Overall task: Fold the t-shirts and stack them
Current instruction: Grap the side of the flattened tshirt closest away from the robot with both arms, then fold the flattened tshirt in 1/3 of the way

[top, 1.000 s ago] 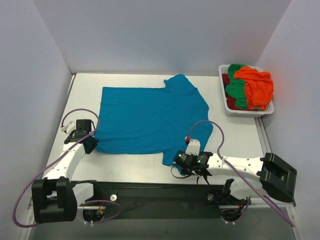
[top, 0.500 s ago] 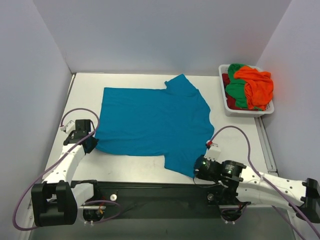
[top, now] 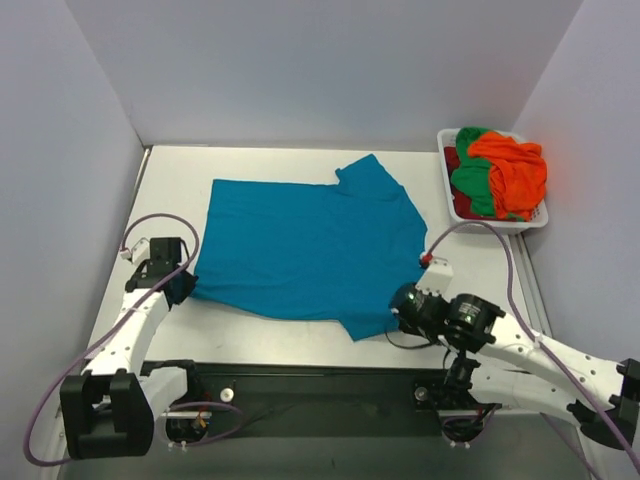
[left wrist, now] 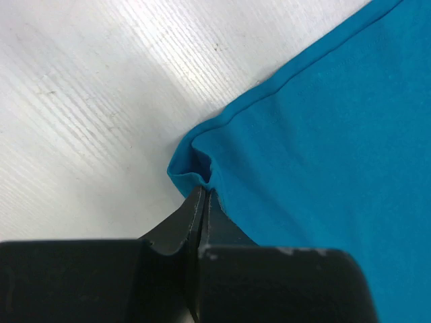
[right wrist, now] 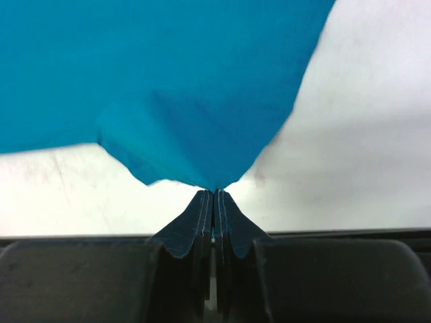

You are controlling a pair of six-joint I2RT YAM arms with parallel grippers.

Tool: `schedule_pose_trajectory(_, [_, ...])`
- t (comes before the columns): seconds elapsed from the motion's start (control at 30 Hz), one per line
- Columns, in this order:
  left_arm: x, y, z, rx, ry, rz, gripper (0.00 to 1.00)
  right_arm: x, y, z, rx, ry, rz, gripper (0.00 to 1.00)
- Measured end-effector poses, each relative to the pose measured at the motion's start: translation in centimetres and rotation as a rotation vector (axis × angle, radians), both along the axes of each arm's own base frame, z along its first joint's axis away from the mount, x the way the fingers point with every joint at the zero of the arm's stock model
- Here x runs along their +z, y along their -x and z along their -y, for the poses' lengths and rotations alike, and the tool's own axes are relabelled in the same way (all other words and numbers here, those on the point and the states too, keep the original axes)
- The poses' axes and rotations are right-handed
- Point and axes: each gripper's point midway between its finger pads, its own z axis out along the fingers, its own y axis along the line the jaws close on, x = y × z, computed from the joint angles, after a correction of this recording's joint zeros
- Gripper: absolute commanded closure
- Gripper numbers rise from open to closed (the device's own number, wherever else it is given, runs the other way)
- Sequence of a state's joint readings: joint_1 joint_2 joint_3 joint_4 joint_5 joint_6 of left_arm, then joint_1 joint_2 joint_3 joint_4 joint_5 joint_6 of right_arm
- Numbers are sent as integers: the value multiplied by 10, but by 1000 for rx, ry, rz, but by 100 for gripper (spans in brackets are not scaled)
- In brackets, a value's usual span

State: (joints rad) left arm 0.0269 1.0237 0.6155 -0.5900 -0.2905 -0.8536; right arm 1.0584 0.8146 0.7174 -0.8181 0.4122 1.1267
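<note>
A teal blue short-sleeved fabric t-shirt [top: 310, 245] lies spread flat across the middle of the white bench [top: 170, 190], seen from above. At lower left of the overhead frame, the left pincer [left wrist: 202, 196] is clenched on the shirt's hem corner, with fabric bunched at its tips. At lower right, the right pincer [right wrist: 213, 194] is clamped tight on the shirt's near corner. At upper right, a white plastic basket [top: 490, 226] holds a crumpled bright orange t-shirt [top: 515, 170], a green t-shirt [top: 470, 182] and a dark red t-shirt [top: 460, 208].

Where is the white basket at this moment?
In the top view, the white basket sits at the table's far right corner, right of the teal t-shirt.
</note>
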Motion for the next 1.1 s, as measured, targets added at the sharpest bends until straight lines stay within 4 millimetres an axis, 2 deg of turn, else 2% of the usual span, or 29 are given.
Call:
schedule_pose_trajectory(0.1, [-3, -14, 10, -34, 6, -41, 100, 13, -31, -3, -26, 54, -3, 100])
schedule_pose_trajectory(0.33, [-1, -65, 35, -91, 18, -71, 100, 10, -90, 3, -49, 88, -70, 100])
schedule_pose_trajectory(0.5, [-5, -89, 40, -86, 23, -89, 100, 9, -125, 7, -54, 60, -96, 100])
schedule_pose_trajectory(0.63, [-7, -101, 41, -78, 25, -97, 100, 13, -148, 9, -55, 29, -95, 100])
schedule_pose_trajectory(0.87, [-3, -123, 39, -55, 33, -79, 100, 17, -177, 11, -61, -8, -89, 100])
schedule_pose_trajectory(1.1, [-4, -129, 29, -15, 47, -78, 100, 18, -188, 25, -84, -30, -91, 100])
